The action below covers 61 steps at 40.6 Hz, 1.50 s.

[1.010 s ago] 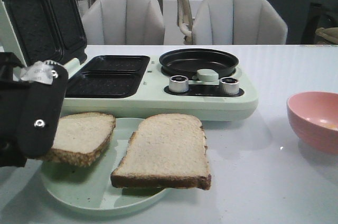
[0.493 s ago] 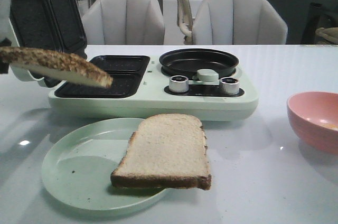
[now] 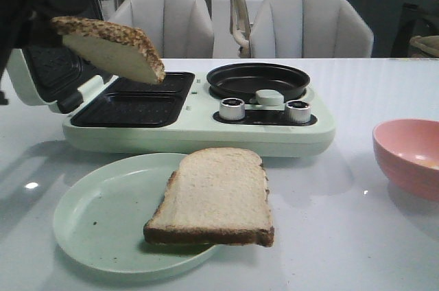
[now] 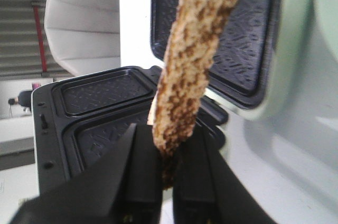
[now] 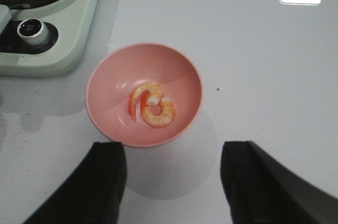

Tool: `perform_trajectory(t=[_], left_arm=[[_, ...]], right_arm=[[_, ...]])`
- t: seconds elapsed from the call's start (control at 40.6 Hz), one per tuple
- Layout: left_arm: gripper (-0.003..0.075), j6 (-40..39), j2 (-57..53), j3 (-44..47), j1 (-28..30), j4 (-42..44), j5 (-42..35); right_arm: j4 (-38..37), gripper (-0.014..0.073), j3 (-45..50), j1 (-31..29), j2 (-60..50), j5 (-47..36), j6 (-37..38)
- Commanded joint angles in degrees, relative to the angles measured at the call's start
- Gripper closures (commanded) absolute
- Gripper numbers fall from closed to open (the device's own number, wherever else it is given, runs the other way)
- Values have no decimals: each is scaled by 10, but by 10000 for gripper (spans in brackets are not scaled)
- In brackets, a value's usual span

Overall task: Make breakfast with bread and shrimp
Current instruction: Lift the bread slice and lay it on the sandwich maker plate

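As we read the front view, we find the left gripper [image 3: 48, 3] at the upper left of the frame, a dark mass holding one bread slice [image 3: 113, 47] in the air. This slice tilts down toward the right, its low corner above the sandwich-maker plates [image 3: 134, 99]. The open lid [image 3: 41, 71] stands behind it at the left edge. We see the second bread slice [image 3: 216, 198] lying flat at the lower centre, partly on the pale green plate [image 3: 96, 226] and overhanging its right rim. A round black pan [image 3: 257, 79] sits in the right half of the pale green appliance [image 3: 206, 136], with two knobs [image 3: 232, 108] in front of it. A pink bowl [image 3: 408, 157] is cut by the right edge.

From the left wrist view, we confirm the two fingers [image 4: 142, 176] clamped on the lower crust of the held slice, which rises edge-on toward the top centre of the frame. Dark moulded plates fill the space behind it.

From the right wrist view, we see the right gripper [image 5: 171, 182] with its fingers [image 5: 105, 182] set wide apart at the bottom of the frame, holding nothing. Two curled shrimp [image 5: 152, 108] lie touching inside the pink bowl at the centre, on the white table [image 5: 264, 76].
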Motion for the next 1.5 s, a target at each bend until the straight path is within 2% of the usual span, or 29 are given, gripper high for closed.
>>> perform_trajectory(t=[0.0, 0.246, 0.616, 0.863, 1.183, 1.257, 1.331, 1.429, 1.479], left_arm=[[619, -11, 35, -70, 27, 26, 1], [619, -21, 157, -222, 103, 26, -60], [619, -21, 322, -411, 167, 26, -131], [619, -21, 377, -426, 184, 26, -131], [611, -21, 383, -385, 184, 22, -126], [560, -21, 383, -382, 184, 17, -126], [467, -21, 383, -382, 184, 15, -116], [303, -21, 383, -382, 184, 15, -96], [251, -21, 383, -382, 184, 15, -85]], right_arm=[[-5, 87, -20, -4, 3, -39, -3], [-5, 87, -20, -4, 3, -39, -3], [-5, 87, -20, -4, 3, -39, -3], [-5, 87, -20, -4, 3, -39, -3], [-5, 87, -20, -4, 3, -39, -3], [-5, 87, -20, -4, 3, -39, -3], [-5, 87, -20, -4, 3, -39, -3], [-5, 87, -20, -4, 3, -39, -3], [-5, 87, -20, -4, 3, -39, -3]])
